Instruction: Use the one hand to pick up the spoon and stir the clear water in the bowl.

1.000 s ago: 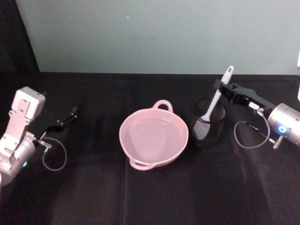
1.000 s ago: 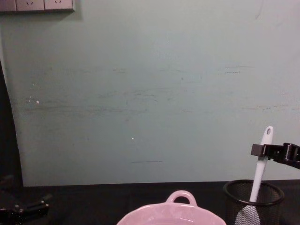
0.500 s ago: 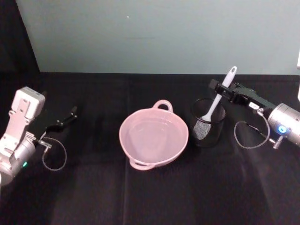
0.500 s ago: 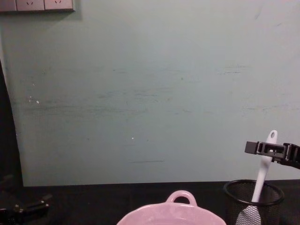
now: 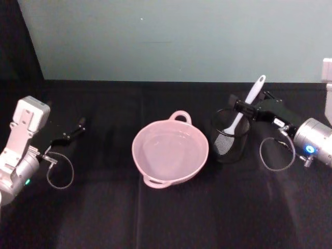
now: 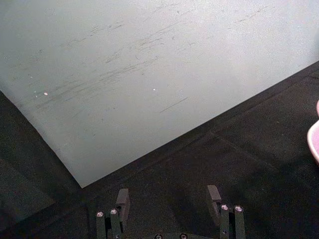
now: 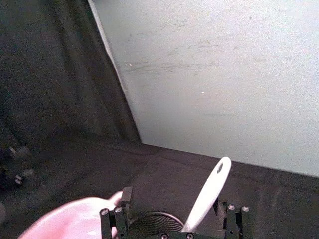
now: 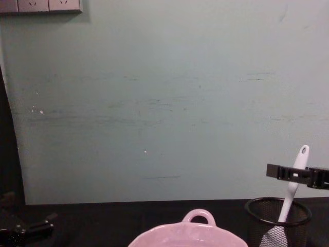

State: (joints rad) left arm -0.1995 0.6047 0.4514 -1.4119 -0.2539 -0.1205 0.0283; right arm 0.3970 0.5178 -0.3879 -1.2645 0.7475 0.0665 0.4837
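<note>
Here the spoon (image 5: 244,110) stands head-down in a black wire-mesh cup (image 5: 230,136), its slim handle leaning up toward one o'clock, the hole at its end clear of the rim. The right gripper (image 5: 244,107) has come in from the three o'clock side and sits level with the handle partway up; its fingers (image 7: 126,198) stand apart on either side of the white shaft, and from the right wrist view the handle passes between them without being pinched — a wide, unclosed pincer. Just beside the cup, at nine o'clock from it, rests the pale pink bowl (image 5: 153,168) with its small loop handle pointing to twelve; the water (image 5: 170,151) inside shows only as faint glints. Everything sits on a black cloth-covered table (image 5: 171,218) before a pale green wall (image 8: 154,92). Far off at nine o'clock of the bowl, the left gripper (image 5: 72,133) hangs idle above the cloth, fingers parted.
</note>
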